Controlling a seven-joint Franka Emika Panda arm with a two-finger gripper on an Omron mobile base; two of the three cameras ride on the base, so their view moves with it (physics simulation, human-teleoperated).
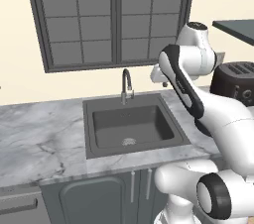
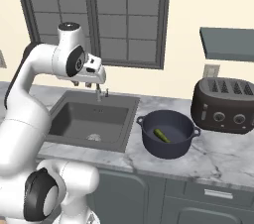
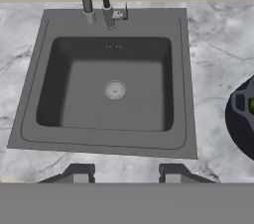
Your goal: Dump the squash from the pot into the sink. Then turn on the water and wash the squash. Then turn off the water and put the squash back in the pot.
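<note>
Right now I see my tool [image 3: 123, 173] hovering empty, jaws partly apart, above the sink [image 3: 111, 86], squash [image 2: 161, 135] lying in the pot [image 2: 168, 134].

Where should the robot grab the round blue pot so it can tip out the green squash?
Probably by the small side handle of the round dark navy-blue pot nearest the dark grey sink, coming from above. The pot looks too wide for the tool, and that handle sticks out towards the arm.
</note>
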